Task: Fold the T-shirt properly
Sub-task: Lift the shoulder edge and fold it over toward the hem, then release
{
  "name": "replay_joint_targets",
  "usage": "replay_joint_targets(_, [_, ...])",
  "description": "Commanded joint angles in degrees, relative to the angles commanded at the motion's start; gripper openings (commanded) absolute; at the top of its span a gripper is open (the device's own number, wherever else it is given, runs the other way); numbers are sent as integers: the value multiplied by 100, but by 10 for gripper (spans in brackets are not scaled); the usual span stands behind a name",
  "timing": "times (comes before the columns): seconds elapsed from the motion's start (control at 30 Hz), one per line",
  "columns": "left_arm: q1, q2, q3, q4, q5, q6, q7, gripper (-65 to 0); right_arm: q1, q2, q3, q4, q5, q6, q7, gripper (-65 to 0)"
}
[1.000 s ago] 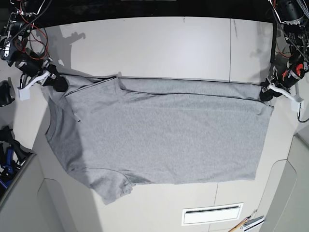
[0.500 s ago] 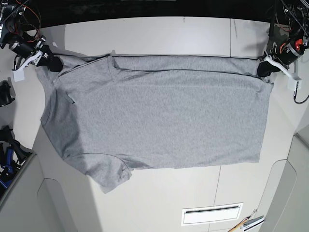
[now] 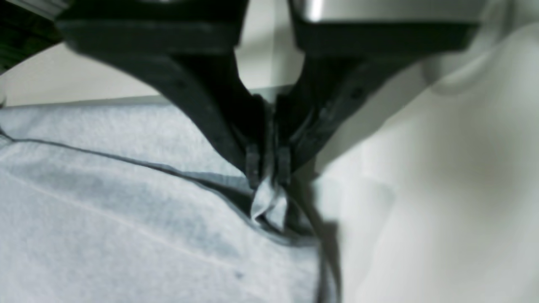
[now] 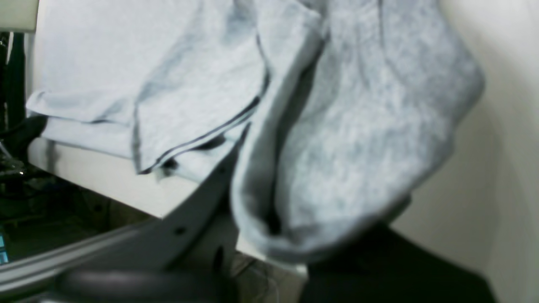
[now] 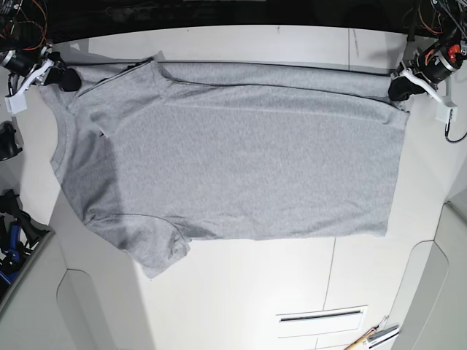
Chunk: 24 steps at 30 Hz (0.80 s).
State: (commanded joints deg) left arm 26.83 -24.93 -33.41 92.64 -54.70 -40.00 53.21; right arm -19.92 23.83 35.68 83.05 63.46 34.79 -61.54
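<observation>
Keeping the far edge taut between the two grippers looks like the heart of this step: both corners are best carried level and at one pace, so the cloth lands flat on the white table [image 5: 241,292] without a slack belly or a skewed fold line. At the table's far left corner in the base view, the right gripper [image 5: 64,79] is closed on the T-shirt [image 5: 241,160] at the shoulder by the neck; its wrist view shows grey cloth bunched thickly over the fingers, so the jaws themselves are hidden there. Across the middle of the table the T-shirt lies spread, plain heather grey side up, no print showing, neck toward the left, one sleeve lying on the table at the shirt's near left, a narrow band doubled over along the far edge. At the far right corner the left gripper [image 3: 268,168] has its black fingers [image 3: 252,162] pressed together on a small pinch of hem.
</observation>
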Motion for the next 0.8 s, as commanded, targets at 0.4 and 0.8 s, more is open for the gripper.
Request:
replay_joint_targets(0.4, [195,0,-181,2,-551,0,533,-650,-131,0,0,0,44,0,-22,-650])
replay_joint_targets(0.8, [192,17,-678,2,-984,0,763,-650,-247,13,212,0,13,2,103,-650])
